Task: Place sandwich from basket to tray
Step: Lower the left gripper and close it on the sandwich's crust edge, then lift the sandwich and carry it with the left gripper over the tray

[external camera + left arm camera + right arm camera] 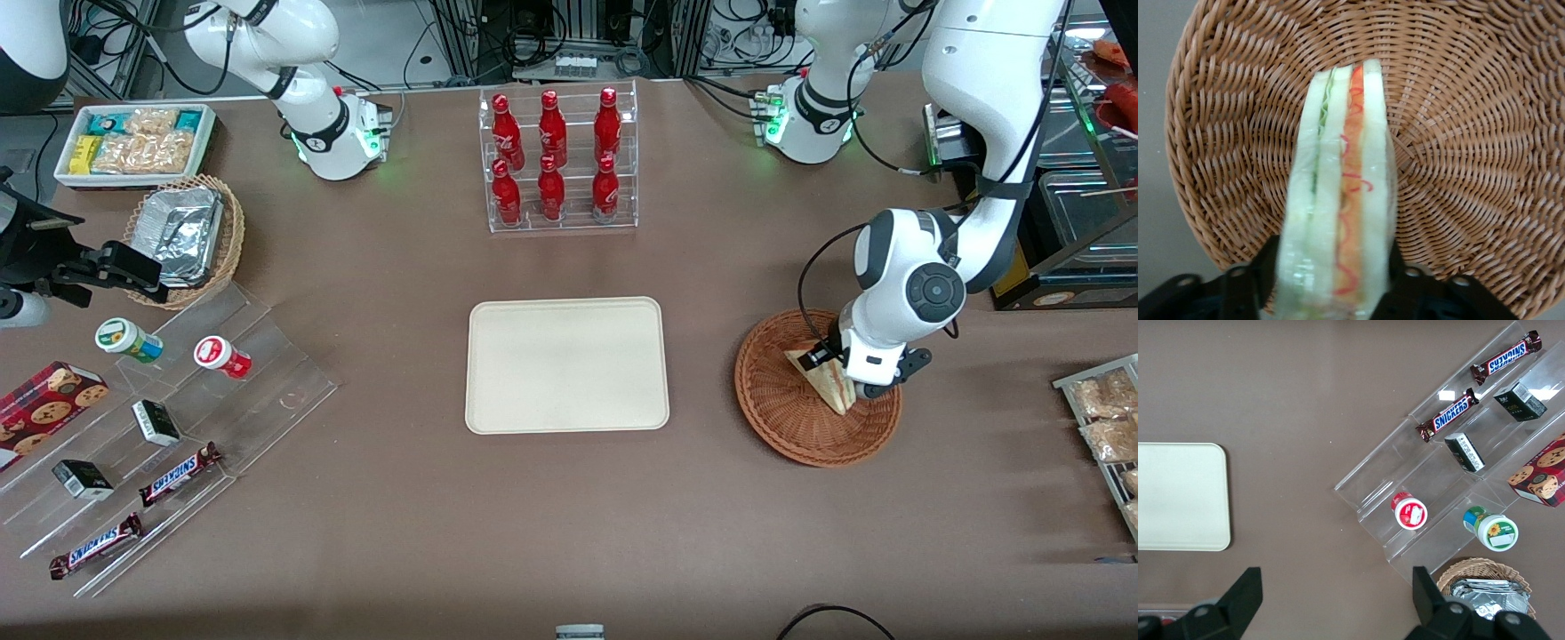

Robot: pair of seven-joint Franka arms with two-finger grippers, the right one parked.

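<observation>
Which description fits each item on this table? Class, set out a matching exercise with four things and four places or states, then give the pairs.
Things:
1. triangular white-bread sandwich
2. round reddish-brown wicker basket
3. flat cream-white rectangular tray
4. left arm's pincer

Descriptions:
A. bare, mid-table, nearer the front camera than the red bottles
B. closing on the wedge, over the basket
C. standing on edge, between the fingers
D. under the sandwich, toward the working arm's end

Pairs: 1-C, 2-D, 3-A, 4-B

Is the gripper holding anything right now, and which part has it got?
Not yet: the gripper is closing on the sandwich over the basket, its fingers beside the two bread faces at one end of the wedge.
</observation>
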